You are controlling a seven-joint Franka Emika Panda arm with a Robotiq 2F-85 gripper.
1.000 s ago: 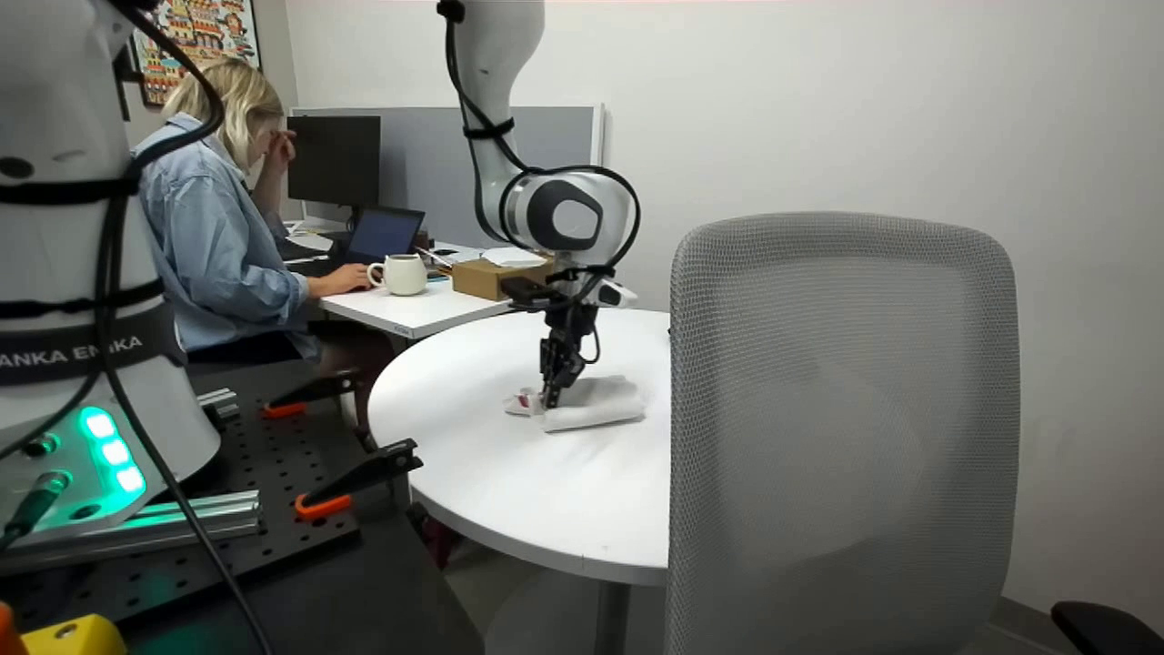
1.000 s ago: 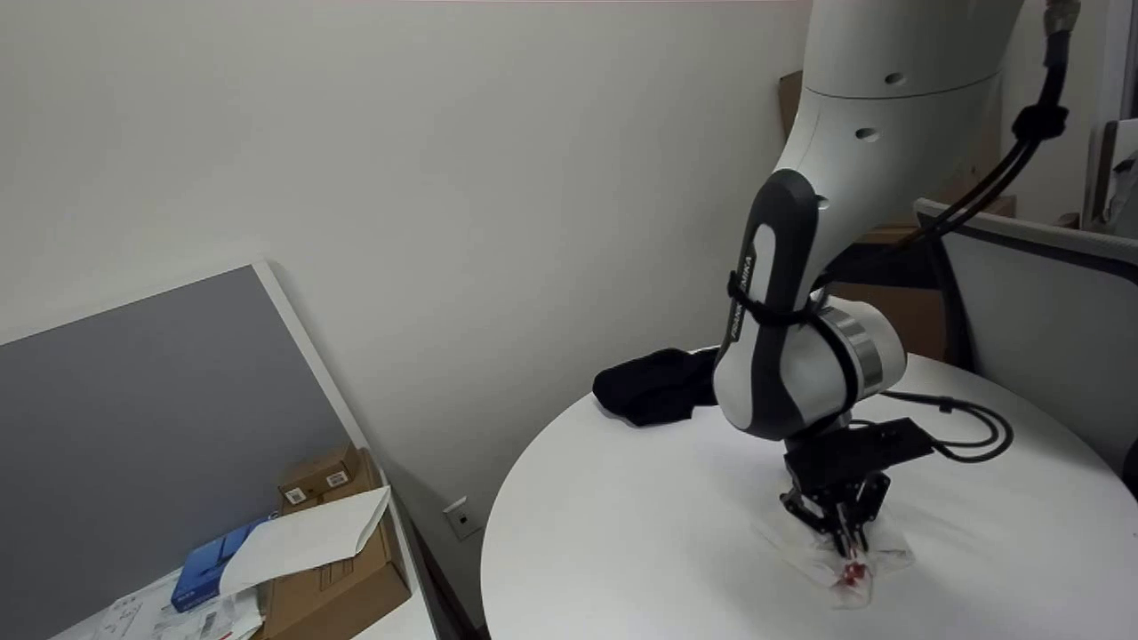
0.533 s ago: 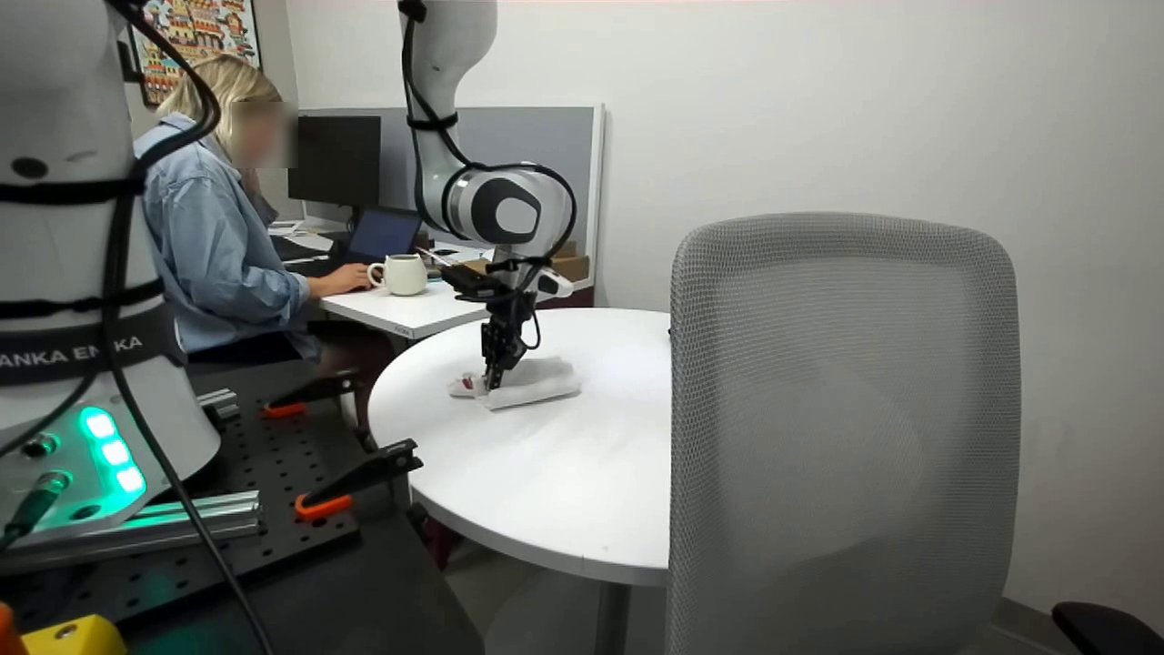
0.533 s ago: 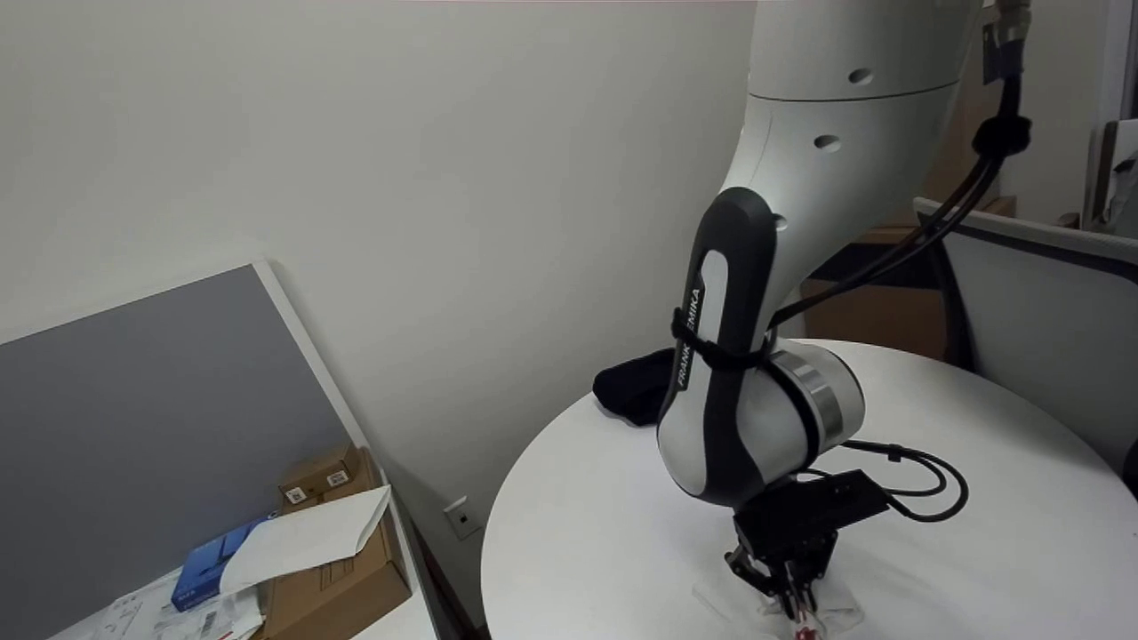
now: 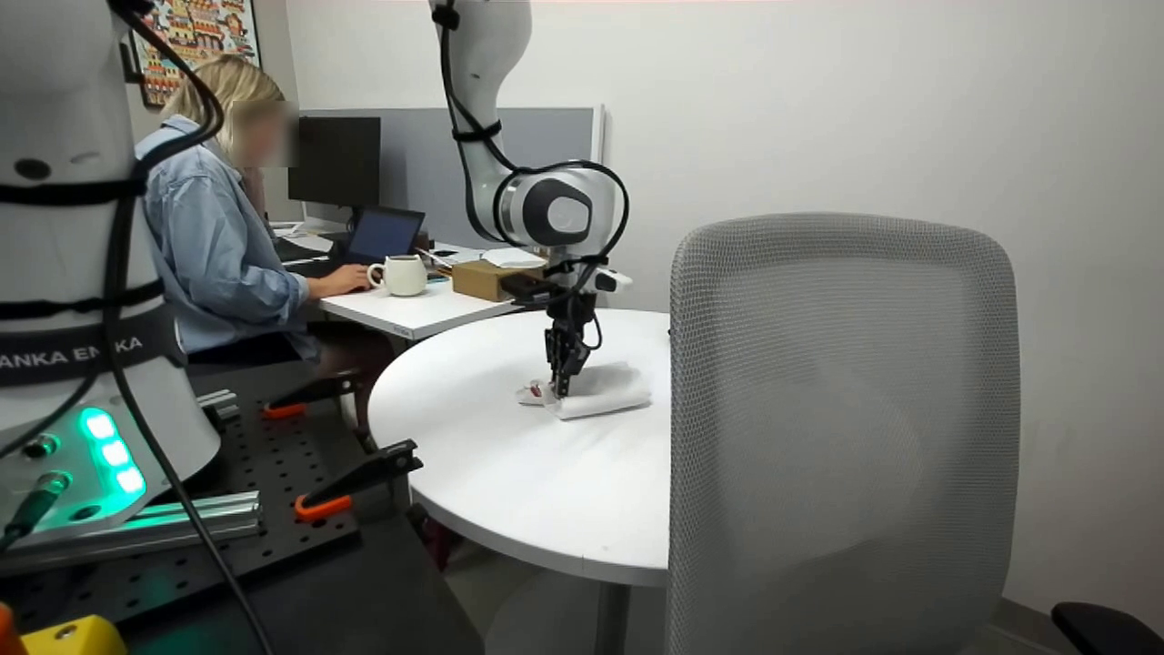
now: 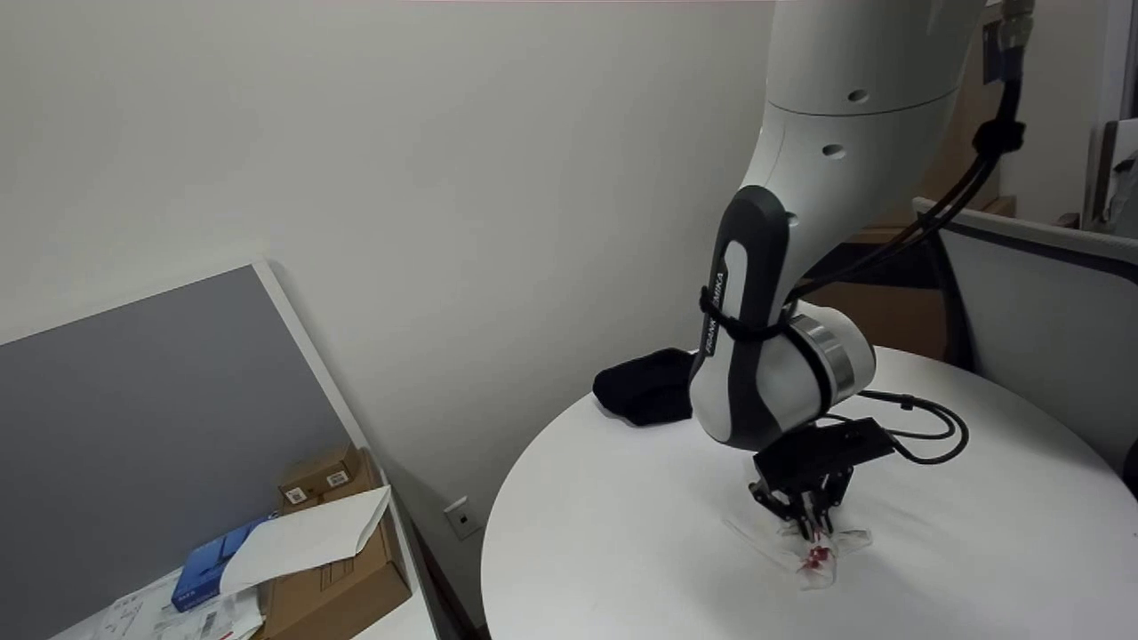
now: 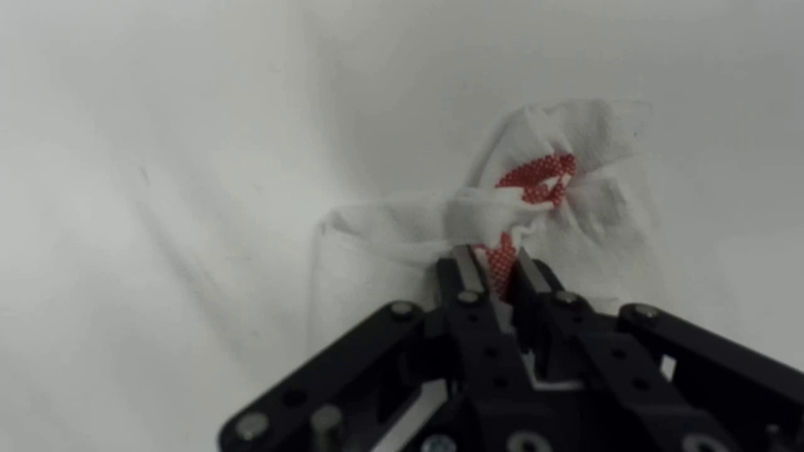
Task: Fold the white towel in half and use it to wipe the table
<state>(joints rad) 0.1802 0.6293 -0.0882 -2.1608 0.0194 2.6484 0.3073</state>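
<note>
Shifted since 0.5 s ago, rightward in an exterior view: my pincer (image 5: 560, 389) and the red-striped white towel (image 5: 602, 393), which lies on the round tabletop (image 5: 509, 482). Pincer is clamped on a bunch of it at the stripes. I judge it light, limp, prone to ruck; a pinch through all layers, mid-towel, should drag best.
</note>
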